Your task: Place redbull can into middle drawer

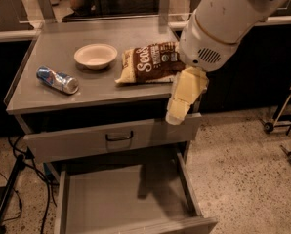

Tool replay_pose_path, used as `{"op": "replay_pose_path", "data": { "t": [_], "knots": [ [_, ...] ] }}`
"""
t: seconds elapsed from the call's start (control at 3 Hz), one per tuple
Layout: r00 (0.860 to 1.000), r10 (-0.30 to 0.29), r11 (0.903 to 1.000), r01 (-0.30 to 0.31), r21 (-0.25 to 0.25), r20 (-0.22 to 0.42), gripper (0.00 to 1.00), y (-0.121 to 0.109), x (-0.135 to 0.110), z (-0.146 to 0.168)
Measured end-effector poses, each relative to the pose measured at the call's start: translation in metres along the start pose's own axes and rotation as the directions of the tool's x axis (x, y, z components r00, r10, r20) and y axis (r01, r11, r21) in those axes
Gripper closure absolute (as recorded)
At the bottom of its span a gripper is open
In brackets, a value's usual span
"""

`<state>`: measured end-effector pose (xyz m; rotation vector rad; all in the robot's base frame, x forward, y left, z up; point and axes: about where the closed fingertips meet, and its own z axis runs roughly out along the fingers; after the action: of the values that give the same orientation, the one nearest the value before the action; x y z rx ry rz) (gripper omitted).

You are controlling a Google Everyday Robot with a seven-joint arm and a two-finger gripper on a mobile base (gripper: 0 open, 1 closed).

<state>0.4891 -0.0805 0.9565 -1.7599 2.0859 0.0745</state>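
The redbull can (57,80) lies on its side on the grey cabinet top (52,48), near the left edge. The middle drawer (121,199) is pulled open below; it holds nothing that I can see on its flat grey floor. My gripper (178,112) hangs at the cabinet's front right corner, pointing down, over the right end of the shut drawer front. It is far to the right of the can and holds nothing that I can see. The big white arm housing (223,23) rises above it.
A white bowl (95,56) and a brown chip bag (148,63) lie on the top, to the right of the can. The shut top drawer front has a dark loop handle (119,136). Cables and a stand leg (9,189) are at the left; wheeled legs (277,126) at the right.
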Motion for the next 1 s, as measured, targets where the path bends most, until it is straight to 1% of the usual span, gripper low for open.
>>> {"op": "replay_pose_path", "data": {
  "t": [0.33, 0.67, 1.0],
  "knots": [
    [0.999, 0.04, 0.9991, -0.04, -0.014, -0.009, 0.0, -0.035, 0.001, 0.031],
    [0.999, 0.041, 0.9991, -0.041, -0.014, -0.009, 0.0, -0.035, 0.001, 0.032],
    [0.997, 0.068, 0.9976, -0.069, -0.011, -0.034, 0.0, -0.036, -0.015, 0.033]
  ]
}}
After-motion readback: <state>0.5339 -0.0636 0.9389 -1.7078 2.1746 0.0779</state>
